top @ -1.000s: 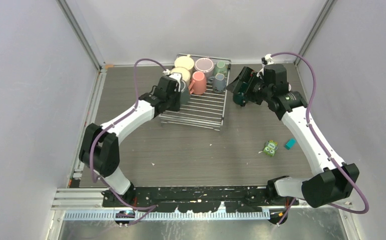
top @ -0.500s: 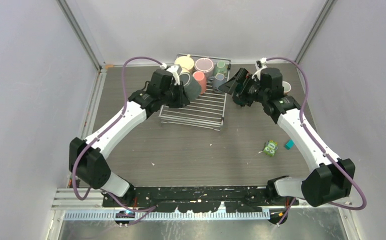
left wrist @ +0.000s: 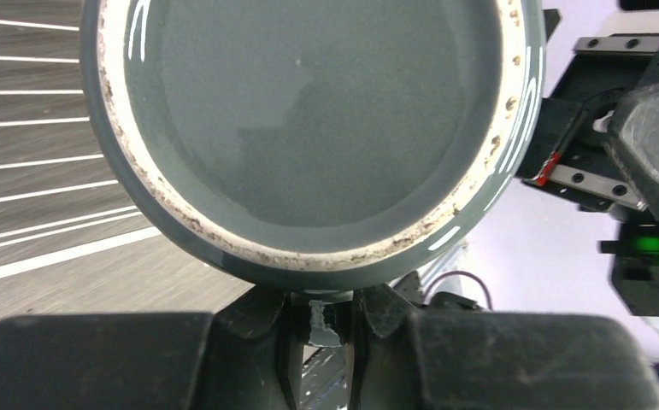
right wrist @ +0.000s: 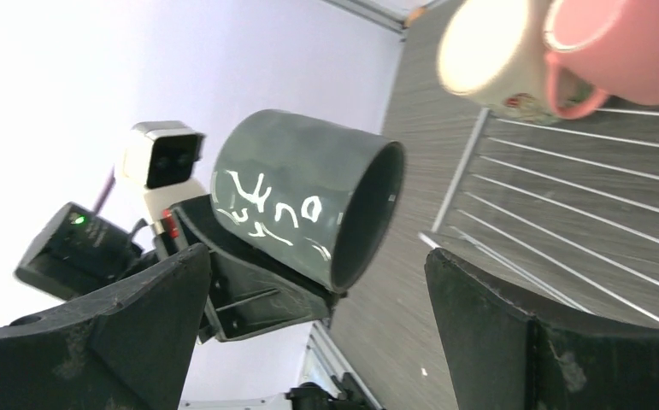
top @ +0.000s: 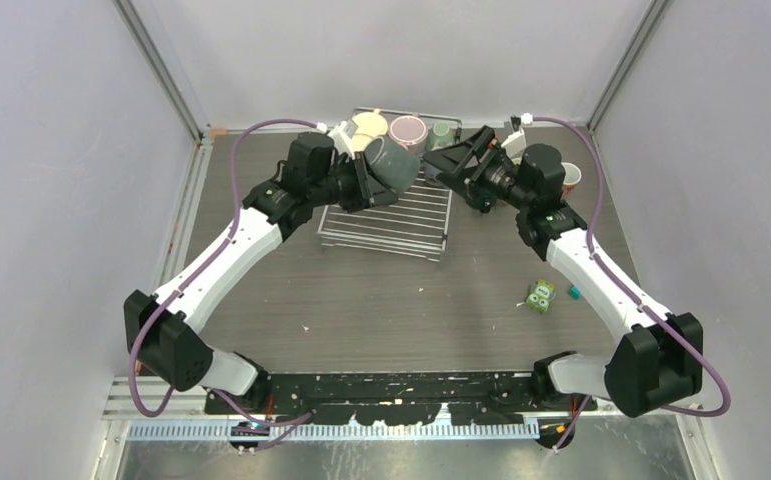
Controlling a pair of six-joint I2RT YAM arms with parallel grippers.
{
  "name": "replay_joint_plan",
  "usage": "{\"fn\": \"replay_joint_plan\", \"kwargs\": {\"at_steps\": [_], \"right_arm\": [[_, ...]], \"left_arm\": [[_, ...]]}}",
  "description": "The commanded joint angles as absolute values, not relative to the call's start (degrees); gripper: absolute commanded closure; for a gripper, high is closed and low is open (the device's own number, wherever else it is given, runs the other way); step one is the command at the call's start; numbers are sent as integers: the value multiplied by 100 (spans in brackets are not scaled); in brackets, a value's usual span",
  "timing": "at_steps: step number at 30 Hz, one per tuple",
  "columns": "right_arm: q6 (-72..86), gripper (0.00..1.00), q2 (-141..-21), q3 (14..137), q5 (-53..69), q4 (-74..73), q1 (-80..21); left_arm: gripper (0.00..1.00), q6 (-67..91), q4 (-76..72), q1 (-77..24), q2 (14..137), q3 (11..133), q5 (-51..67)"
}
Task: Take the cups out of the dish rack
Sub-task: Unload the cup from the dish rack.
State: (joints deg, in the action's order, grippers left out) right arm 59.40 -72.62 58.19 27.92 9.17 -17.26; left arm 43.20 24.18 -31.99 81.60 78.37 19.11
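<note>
My left gripper (top: 364, 183) is shut on the handle of a dark teal cup (top: 394, 162) and holds it tilted in the air above the dish rack (top: 391, 222). In the left wrist view the cup's base (left wrist: 308, 128) fills the frame above the closed gripper (left wrist: 321, 318). My right gripper (top: 453, 160) is open and empty, just right of the held cup and facing it. The right wrist view shows that cup (right wrist: 300, 205) between my spread fingers (right wrist: 531, 342). Cream (top: 365, 125), mauve (top: 408, 130) and pale green (top: 443, 130) cups stand at the rack's far end.
A cup with a reddish rim (top: 571, 177) sits on the table behind my right arm. A small green toy block (top: 539, 296) and a teal block (top: 573, 292) lie at the right. The cell walls stand close on both sides and behind the rack.
My left gripper has lifted the dark teal cup off the rack, up and to the right. My right gripper has swung left toward it, jaws open.
</note>
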Motion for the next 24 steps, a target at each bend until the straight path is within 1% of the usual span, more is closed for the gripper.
{"fn": "replay_joint_plan", "kwargs": {"at_steps": [1,3,6,10,13,18,24], "right_arm": [[6619,2,-7223,5755,2982,2299,-1947],[6743,4,-7297,5745,2979,2483,-2021],[6963,11,-7387,5698,2995,2859,-2094],[7217,26,-7484,5658,3007,3345,-2164],[7309,34,-7600,5689,3038,3500,-2235],[7491,42,-7702,5670,3017,3889,-2248],[7590,47,-7765,5678,2966,4276,-2259]], "left_arm": [[100,4897,1269,-3258,7806,8201,2448],[100,5043,1121,-3265,7813,8200,2532],[100,5206,977,-3281,7860,8218,2648],[100,5458,716,-3296,7911,8155,2770],[100,5675,501,-3299,7953,8126,2891],[100,6125,54,-3303,7996,8017,3106],[100,6618,-379,-3304,7999,7797,3311]]}}
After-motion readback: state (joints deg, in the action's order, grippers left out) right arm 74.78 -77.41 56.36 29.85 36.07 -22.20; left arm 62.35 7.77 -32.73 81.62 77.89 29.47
